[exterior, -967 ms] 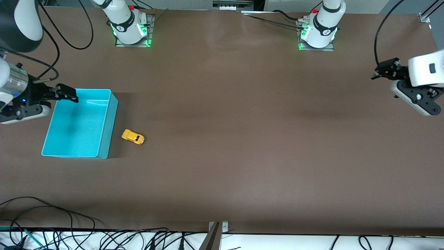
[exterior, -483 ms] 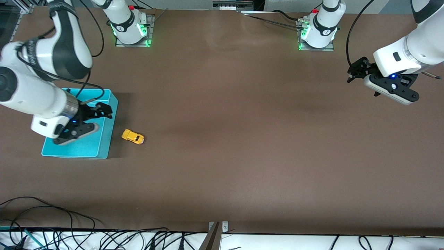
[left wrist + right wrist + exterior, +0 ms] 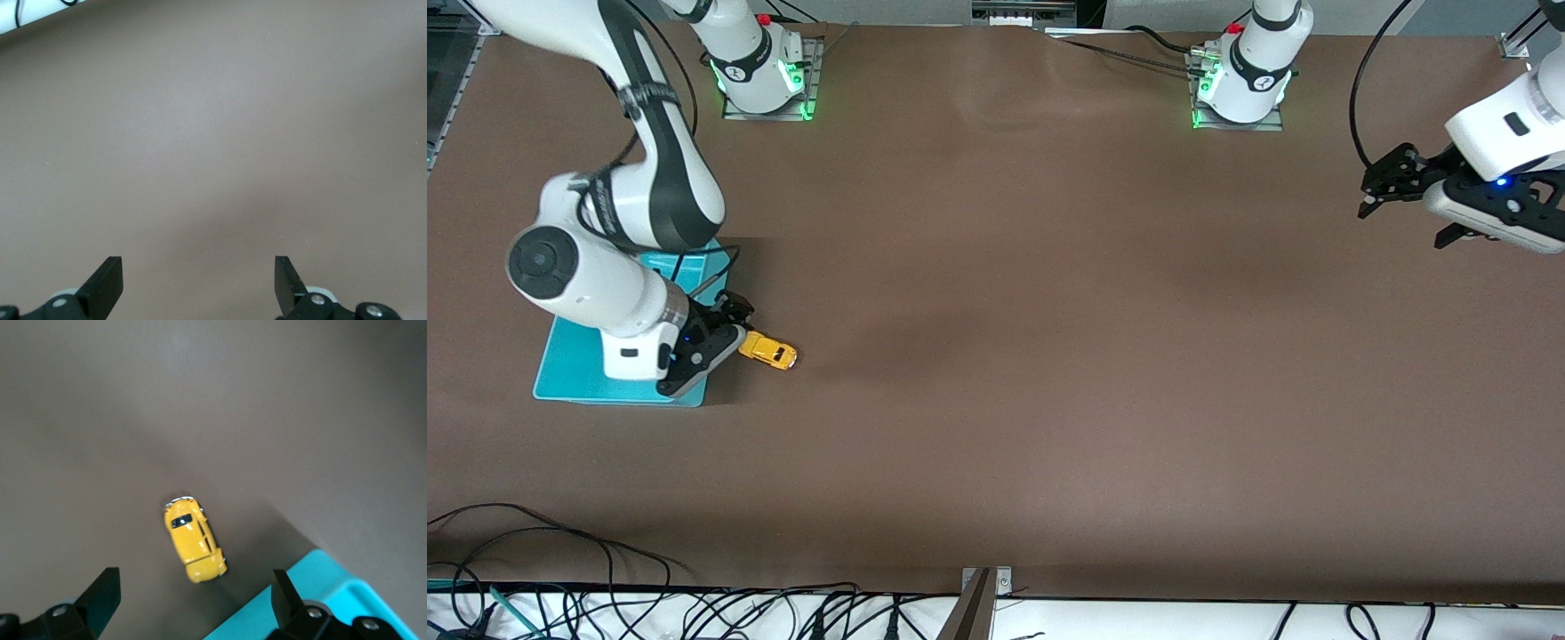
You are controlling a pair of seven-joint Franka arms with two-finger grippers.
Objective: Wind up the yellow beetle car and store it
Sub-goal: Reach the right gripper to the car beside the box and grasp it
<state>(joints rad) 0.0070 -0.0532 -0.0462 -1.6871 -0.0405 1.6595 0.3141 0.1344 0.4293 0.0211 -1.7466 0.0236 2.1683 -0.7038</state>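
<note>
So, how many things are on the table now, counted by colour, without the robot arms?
Yellow: 1, the yellow beetle car
Turquoise: 1, the turquoise bin
Total: 2

A robotics lab or test bench, not a home: two white industrial robot arms, besides the right arm (image 3: 618,258) and the left arm (image 3: 1507,133), stand bolted to square metal base plates (image 3: 767,105) with glowing green status lights along the top edge of a wide table covered in plain brown matting (image 3: 1049,356). Black cables (image 3: 543,542) lie in loose tangles along the white bench edge nearest the front camera, and more cables (image 3: 1138,49) run to the arm bases. The only props are a tiny yellow toy car (image 3: 767,350) and a turquoise plastic bin (image 3: 569,373), set out as for a trial.
</note>
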